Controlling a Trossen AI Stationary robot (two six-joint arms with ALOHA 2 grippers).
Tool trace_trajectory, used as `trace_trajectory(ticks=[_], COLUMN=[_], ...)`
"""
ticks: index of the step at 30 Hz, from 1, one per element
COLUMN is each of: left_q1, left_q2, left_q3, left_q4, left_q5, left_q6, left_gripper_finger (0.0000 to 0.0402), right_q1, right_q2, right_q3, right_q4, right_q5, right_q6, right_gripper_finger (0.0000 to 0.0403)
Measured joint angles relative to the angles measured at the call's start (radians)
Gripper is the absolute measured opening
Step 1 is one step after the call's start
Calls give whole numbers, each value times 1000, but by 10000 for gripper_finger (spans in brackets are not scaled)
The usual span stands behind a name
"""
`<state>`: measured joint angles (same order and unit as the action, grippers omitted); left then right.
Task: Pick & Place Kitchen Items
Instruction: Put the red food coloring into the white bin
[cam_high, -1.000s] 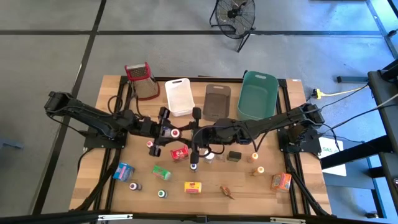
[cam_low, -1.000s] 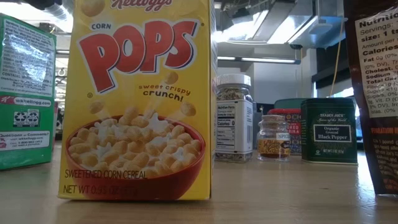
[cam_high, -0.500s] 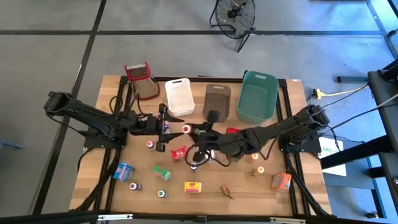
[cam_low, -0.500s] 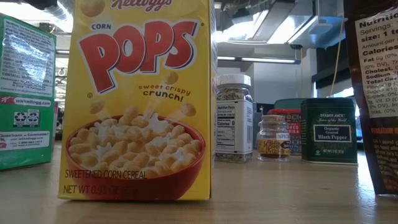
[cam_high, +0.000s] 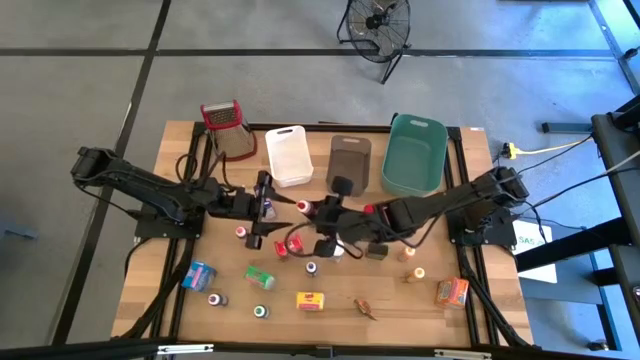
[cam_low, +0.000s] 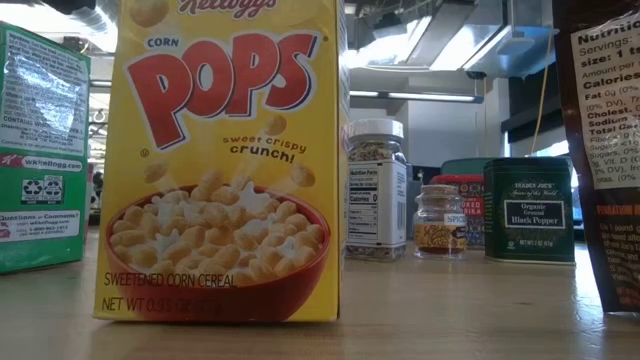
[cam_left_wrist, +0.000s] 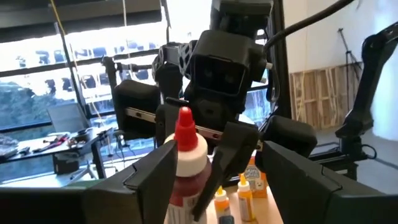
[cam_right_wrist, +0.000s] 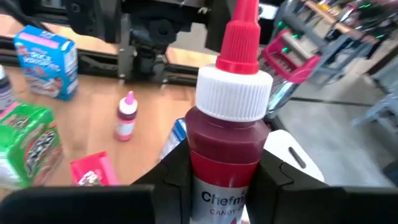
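A small bottle of red liquid (cam_high: 303, 207), with a white cap and a red tip, hangs above the table's middle. My right gripper (cam_high: 314, 213) reaches in from the right and is shut on it. My left gripper (cam_high: 268, 210) faces it from the left, open. In the left wrist view its fingers (cam_left_wrist: 152, 177) stand apart on either side of the bottle (cam_left_wrist: 186, 158) without touching. Other kitchen items stand on the wood below: a red box (cam_high: 288, 246), a green box (cam_high: 260, 277), a blue box (cam_high: 199, 275), a yellow box (cam_high: 310, 300) and small bottles. My right gripper pinches the bottle's red body (cam_right_wrist: 224, 158) just under the white cap, one finger (cam_right_wrist: 177, 171) on each side. The fingers come from the table's right, slanting a little downward. The bottle is lifted clear of the table, roughly upright with its tip up.
A white tub (cam_high: 288, 155), a brown tub (cam_high: 348, 162) and a green tub (cam_high: 412, 152) line the far edge, with a red-topped grater (cam_high: 228, 128) at far left. An orange box (cam_high: 451, 291) sits near right. The low view shows a cereal box (cam_low: 225, 160) and spice jars (cam_low: 375, 190).
My right gripper has turned at the wrist and tipped downward, sinking slightly. The red bottle has shifted a little toward the table's right, away from my left gripper, which has kept its place.
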<state>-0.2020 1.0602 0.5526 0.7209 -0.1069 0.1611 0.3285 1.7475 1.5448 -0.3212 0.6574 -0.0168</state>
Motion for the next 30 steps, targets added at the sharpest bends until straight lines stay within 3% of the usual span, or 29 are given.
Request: trace_trajectory(ticks=[10,19,30], left_q1=[16,37,37], left_q2=[12,99,106], left_q3=[0,0,0], left_q4=[10,117,121], left_q5=[-33,-32,-31], left_q6=[-25,-1,2], left_gripper_finger=[246,246,230], right_q1=[-23,-30,-30], right_q2=[14,22,22], right_q3=[0,0,0], right_q4=[7,17,17], right_q5=[-83,-86,-86], right_q6=[5,2,-17], right_gripper_finger=[99,99,99])
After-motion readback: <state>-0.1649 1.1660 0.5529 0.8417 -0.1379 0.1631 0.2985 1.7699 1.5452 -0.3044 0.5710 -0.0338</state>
